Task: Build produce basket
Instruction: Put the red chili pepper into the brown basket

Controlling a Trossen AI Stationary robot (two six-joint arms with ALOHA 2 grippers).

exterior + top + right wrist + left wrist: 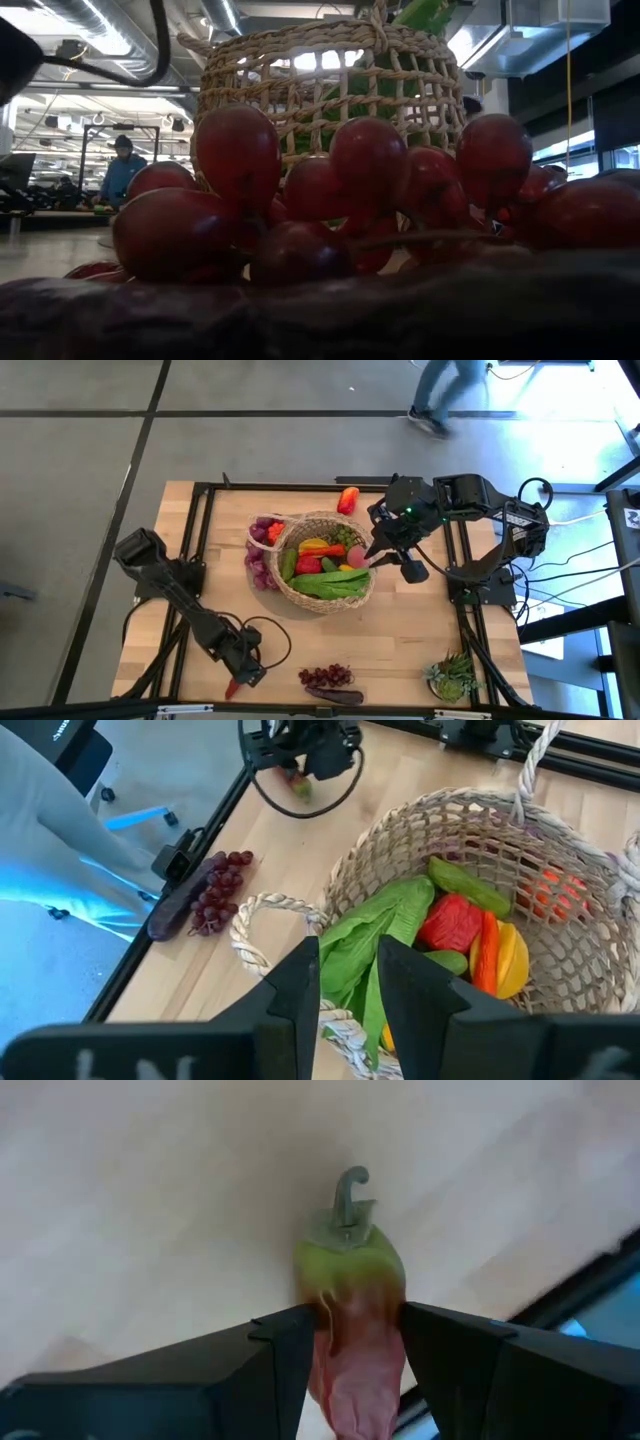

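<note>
Woven wicker is the centre of the high view: the basket (325, 563) stands mid-table, already holding a red pepper, a yellow pepper and green leafy stalks (335, 584). The right gripper (385, 555) hovers at the basket's right rim. The left gripper (240, 665) is low at the near edge, beside a grape bunch (327, 677); an orange-red pepper (347, 500) lies behind the basket.

From table height, dark red grapes (300, 215) fill the foreground, with the basket wall (330, 80) behind them.

The left wrist view shows both fingers part open around a red-green chilli (350, 1320), straddling its body below the stem.

The right wrist view shows narrow-set fingers (300, 980) holding nothing, above the leafy stalks (375, 935).

I judge that the chilli is smooth and tapered, so it may slip out during the lift. Both arms may also crowd together at the basket.
</note>
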